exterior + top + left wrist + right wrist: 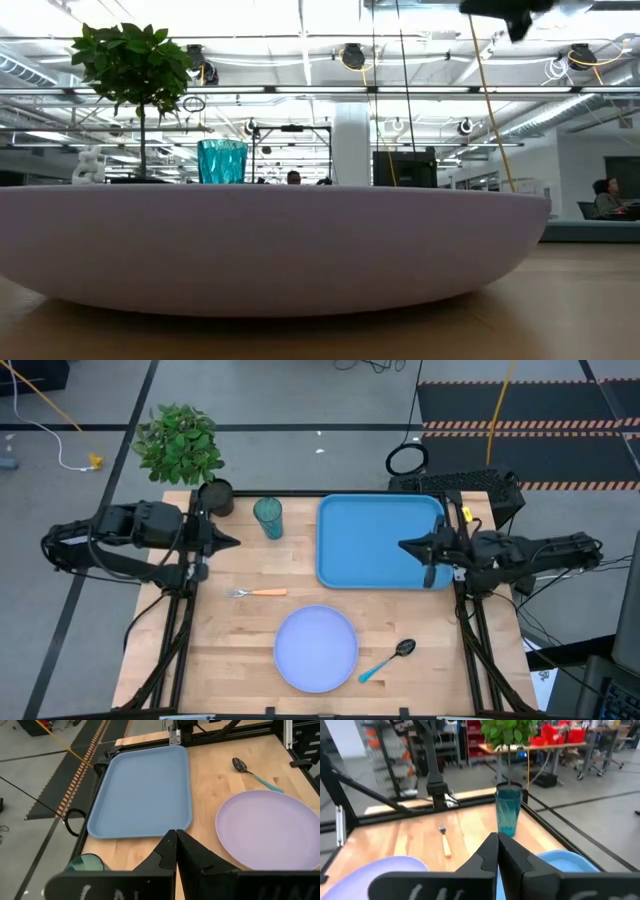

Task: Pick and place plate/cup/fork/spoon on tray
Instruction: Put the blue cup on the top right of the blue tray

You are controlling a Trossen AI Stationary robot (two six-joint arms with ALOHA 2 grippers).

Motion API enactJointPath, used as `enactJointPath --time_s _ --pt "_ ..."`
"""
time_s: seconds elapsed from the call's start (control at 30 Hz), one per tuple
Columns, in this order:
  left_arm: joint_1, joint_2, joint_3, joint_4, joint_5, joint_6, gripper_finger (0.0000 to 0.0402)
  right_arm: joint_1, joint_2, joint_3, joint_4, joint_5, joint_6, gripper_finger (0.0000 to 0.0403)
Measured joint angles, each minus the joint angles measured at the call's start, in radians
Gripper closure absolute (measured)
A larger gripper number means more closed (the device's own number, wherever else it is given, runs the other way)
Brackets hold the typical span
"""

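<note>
While nothing sits on tray (380,542) yet, left gripper (232,542) and right gripper (407,546) both pressed shut, holding nothing. Fork (258,592) just in front of left gripper (nearer arm), long axis crosswise, tines toward left arm.

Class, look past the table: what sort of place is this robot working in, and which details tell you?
Probably a large robotics lab or workshop: exposed ceiling pipes, hazard-striped floor mats, and shelving with equipment beyond the wooden table.
</note>
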State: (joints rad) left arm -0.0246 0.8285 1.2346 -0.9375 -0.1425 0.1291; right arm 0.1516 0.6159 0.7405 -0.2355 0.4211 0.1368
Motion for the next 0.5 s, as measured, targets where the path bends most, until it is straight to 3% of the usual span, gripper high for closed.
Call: enactJointPath --time_s 0.17,0.5 --pt "0.000 0.035 0.000 0.000 0.000 -0.007 0.0396 0.003 0.154 0.141 -0.103 0.025 0.036 0.0403" --pt "0.011 0.146 0.000 -0.016 -0.148 0.050 0.0380 0.110 0.349 0.152 -0.108 0.034 0.176 0.0403"
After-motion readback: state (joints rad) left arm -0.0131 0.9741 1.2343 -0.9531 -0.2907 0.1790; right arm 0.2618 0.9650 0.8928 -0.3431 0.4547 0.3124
